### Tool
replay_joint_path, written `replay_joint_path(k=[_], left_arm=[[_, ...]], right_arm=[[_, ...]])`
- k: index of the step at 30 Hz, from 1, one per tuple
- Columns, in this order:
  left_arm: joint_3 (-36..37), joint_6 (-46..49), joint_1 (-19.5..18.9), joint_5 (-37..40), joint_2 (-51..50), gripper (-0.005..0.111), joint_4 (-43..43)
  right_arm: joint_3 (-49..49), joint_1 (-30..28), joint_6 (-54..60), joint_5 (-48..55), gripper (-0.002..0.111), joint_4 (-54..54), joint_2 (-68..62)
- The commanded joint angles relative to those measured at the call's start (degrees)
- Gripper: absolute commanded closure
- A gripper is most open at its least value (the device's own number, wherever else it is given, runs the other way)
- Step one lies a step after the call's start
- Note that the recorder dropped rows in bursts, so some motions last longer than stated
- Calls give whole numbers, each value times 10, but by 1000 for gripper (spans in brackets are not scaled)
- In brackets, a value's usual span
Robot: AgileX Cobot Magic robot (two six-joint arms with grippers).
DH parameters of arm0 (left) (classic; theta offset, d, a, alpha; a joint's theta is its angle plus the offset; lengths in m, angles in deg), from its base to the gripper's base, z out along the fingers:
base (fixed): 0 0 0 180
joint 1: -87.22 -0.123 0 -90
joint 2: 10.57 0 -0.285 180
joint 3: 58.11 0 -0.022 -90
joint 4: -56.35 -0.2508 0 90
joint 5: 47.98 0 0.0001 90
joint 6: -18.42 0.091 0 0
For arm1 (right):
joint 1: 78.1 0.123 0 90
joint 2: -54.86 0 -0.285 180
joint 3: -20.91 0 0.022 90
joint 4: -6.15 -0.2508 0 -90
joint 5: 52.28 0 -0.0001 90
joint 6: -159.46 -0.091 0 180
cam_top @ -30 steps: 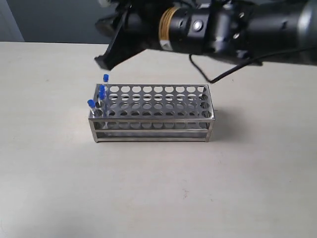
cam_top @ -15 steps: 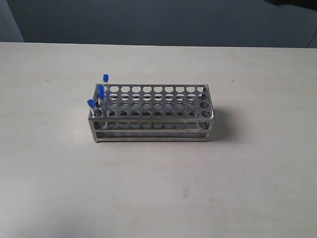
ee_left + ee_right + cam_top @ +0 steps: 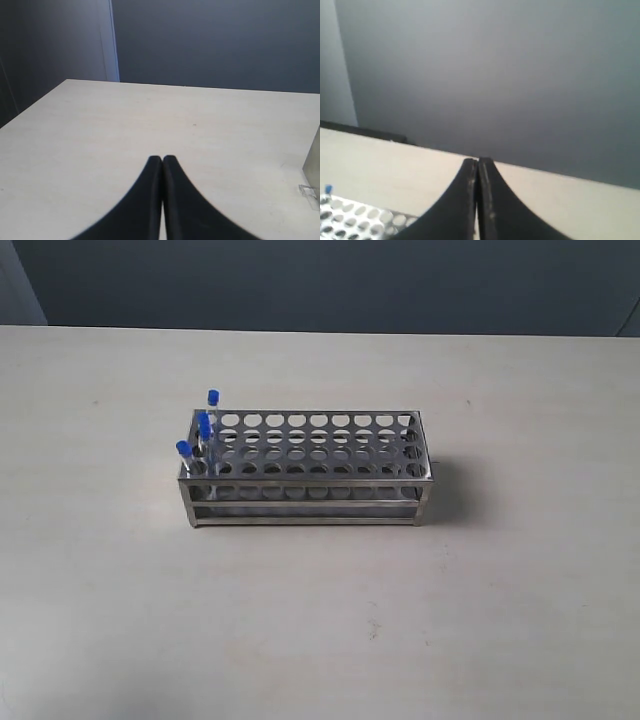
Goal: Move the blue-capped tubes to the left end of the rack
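Note:
The shiny metal rack [image 3: 310, 468] stands in the middle of the table in the exterior view. Four blue-capped tubes [image 3: 203, 432] stand upright in holes at its left end, caps above the top plate. No arm shows in that view. In the left wrist view my left gripper [image 3: 162, 159] is shut with nothing in it, over bare table; a rack corner [image 3: 312, 167] shows at the frame edge. My right gripper [image 3: 477, 162] is shut and empty, held high; part of the rack's perforated top [image 3: 355, 220] and one blue cap [image 3: 328, 189] show below it.
The pale table [image 3: 320, 620] spreads wide around the rack. A dark wall [image 3: 330, 280] runs behind the table's far edge. A lighter vertical panel [image 3: 111, 40] stands at the wall in the left wrist view.
One second ago the right arm hung over the rack's back left; it has since pulled up and out of the exterior view. The rack and tubes have not moved.

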Motion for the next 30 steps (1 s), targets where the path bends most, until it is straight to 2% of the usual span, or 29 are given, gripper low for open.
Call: replay_joint_path(k=[1, 4, 6, 13, 15, 19, 25, 30], left_arm=[[2, -1, 4, -1, 2, 106, 2], [2, -1, 4, -1, 2, 106, 2], [2, -1, 4, -1, 2, 106, 2], [2, -1, 4, -3, 2, 106, 2], [2, -1, 4, -1, 2, 106, 2], [2, -1, 4, -1, 2, 106, 2], [2, -1, 4, -1, 2, 106, 2], [2, -1, 4, -1, 2, 106, 2]], right_arm=[[109, -90, -22, -14, 108, -17, 67], [201, -175, -26, -91, 108, -34, 117], [241, -208, -26, -113, 108, -35, 138], [310, -213, -14, -106, 108, -31, 170], [327, -213, 55, -106, 108, -86, 184], [372, -213, 253, -106, 108, -270, 231], [380, -256, 297, -78, 108, -315, 306], [380, -318, 398, -42, 108, -408, 334]])
